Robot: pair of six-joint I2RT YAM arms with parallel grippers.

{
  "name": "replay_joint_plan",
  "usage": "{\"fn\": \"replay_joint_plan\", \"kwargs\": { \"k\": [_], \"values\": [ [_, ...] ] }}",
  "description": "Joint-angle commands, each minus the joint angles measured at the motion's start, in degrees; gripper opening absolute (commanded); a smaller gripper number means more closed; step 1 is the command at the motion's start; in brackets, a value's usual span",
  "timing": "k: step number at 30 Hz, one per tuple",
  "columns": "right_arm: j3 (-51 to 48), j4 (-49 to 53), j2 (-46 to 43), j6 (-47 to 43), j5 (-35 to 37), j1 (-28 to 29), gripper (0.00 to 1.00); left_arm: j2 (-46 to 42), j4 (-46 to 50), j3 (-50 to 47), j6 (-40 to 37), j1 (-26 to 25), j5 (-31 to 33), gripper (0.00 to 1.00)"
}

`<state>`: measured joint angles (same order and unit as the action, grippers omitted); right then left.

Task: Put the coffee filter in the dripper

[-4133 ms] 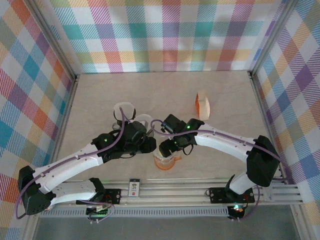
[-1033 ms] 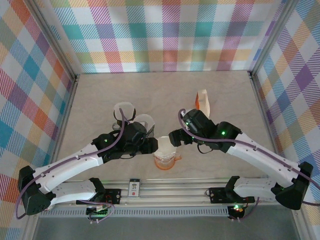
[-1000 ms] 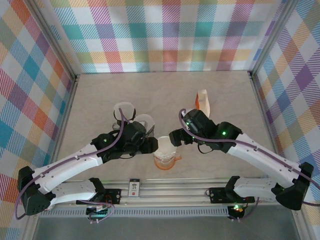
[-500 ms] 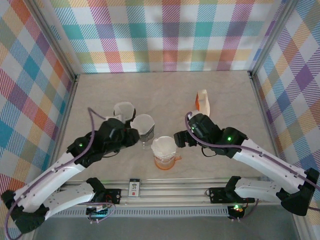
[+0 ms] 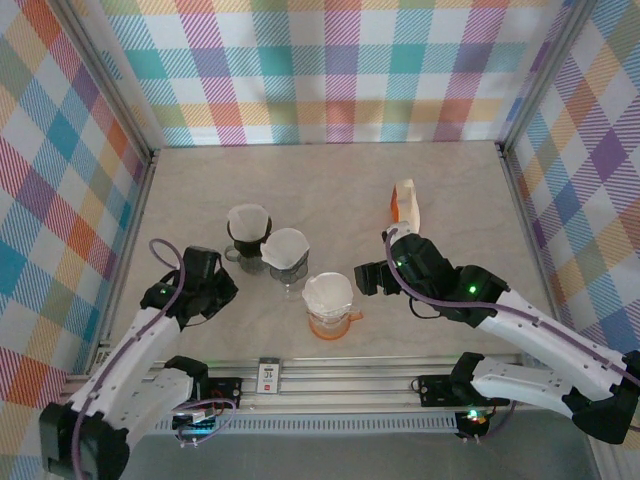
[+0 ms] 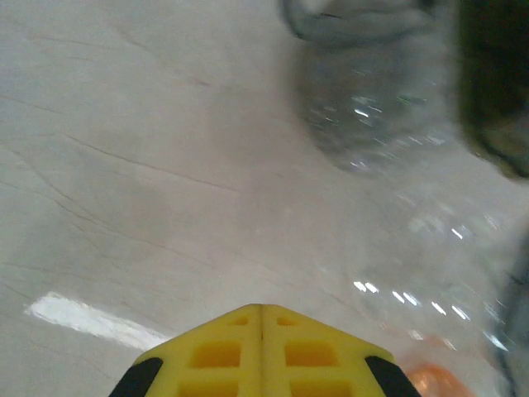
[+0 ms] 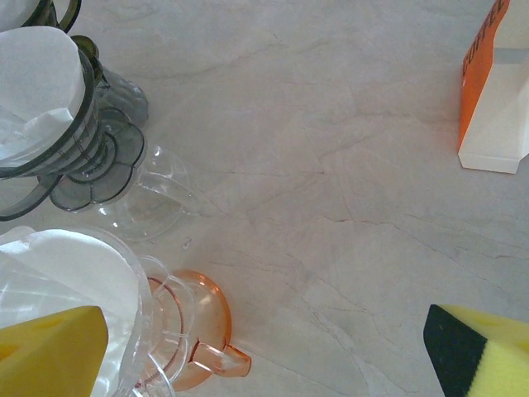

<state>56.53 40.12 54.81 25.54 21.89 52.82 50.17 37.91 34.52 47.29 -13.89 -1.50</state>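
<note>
**Tool state.** The left gripper (image 5: 222, 291) was fully closed – in its wrist view the two yellow fingertips (image 6: 223, 351) met along a single seam, with nothing between them. The right gripper (image 5: 364, 279) stood wide open and empty; its two pads (image 7: 51, 351) sat at opposite lower corners of its wrist view, with bare table (image 7: 331, 207) between them.

**Location of the work item.** The coffee filter (image 5: 327, 292) sat inside the orange-based dripper (image 5: 331, 323), just beside the right gripper's open jaws and below them. In the right wrist view, the white paper (image 7: 74, 265) lay against the clear cone wall, partly hidden by one pad, and the orange base and handle (image 7: 202, 335) projected toward the gap between the pads. No finger touched paper or dripper. From the left gripper, this dripper lay ahead and off to one side, well apart.

**Other items.** A smoked-glass dripper (image 7: 95, 161) and a dark dripper (image 5: 247, 240), each lined with its own filter, stood beyond the orange-based one, between the two tools. An orange and white carton (image 5: 405, 203) stood behind the right gripper, near its wrist.

**Assessment.** The filter appeared seated, so the placement step was judged complete or nearly so. The closed, empty left jaws suited an arm moving clear of the glassware. The wide right jaws suited a release – they stood open enough to clear the rim without catching the paper.
</note>
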Motion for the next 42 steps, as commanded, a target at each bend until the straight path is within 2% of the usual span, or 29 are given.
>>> {"fn": "replay_joint_plan", "kwargs": {
  "k": [1, 6, 9, 11, 14, 18, 24, 30, 34, 37, 42],
  "values": [
    [-0.6, -1.2, -1.0, 0.4, 0.5, -0.6, 0.99, 2.3, -10.0, -1.9, -1.4, 5.7, -3.2, 0.0],
    [-1.3, -0.9, -2.2, 0.4, 0.5, -0.8, 0.99, 11.5, -21.0, -2.8, -0.6, 11.0, -6.6, 0.0],
    [-1.3, -0.6, -2.5, 0.2, 0.4, -1.0, 0.99, 13.4, -21.5, -0.4, -0.4, 12.7, -3.7, 0.02],
    [-1.4, -0.5, -2.6, 0.3, 0.4, -1.1, 0.99, 14.3, -21.5, 0.6, 0.4, 14.6, -3.0, 0.09],
    [-1.7, -0.8, -2.7, 0.1, 0.0, -1.2, 0.99, 16.2, -25.5, 0.9, 3.0, 18.2, -3.5, 0.27],
    [-1.9, -0.8, -2.8, -0.1, -0.2, -1.4, 0.99, 18.8, -30.0, 1.1, 6.2, 19.2, -4.3, 0.49],
    [-1.8, -1.0, -2.1, -0.7, -0.7, -1.7, 0.99, 25.9, -40.1, -0.3, 13.6, 19.2, -7.8, 0.63],
    [-2.0, -0.9, -2.2, -0.9, -0.8, -2.0, 0.99, 29.1, -45.9, -0.7, 18.9, 17.7, -7.2, 0.69],
    [-2.7, -1.0, -2.6, -0.7, -0.7, -2.2, 0.99, 32.0, -49.6, -1.4, 22.3, 15.6, -7.5, 0.7],
    [-2.8, -0.6, -2.6, -0.7, -0.3, -2.3, 0.99, 35.0, -52.4, -1.6, 25.6, 13.4, -9.0, 0.62],
    [-2.7, -0.1, -3.5, -1.1, 0.1, -2.6, 0.99, 36.7, -54.2, -2.7, 29.4, 11.6, -9.4, 0.59]
  ]
}}
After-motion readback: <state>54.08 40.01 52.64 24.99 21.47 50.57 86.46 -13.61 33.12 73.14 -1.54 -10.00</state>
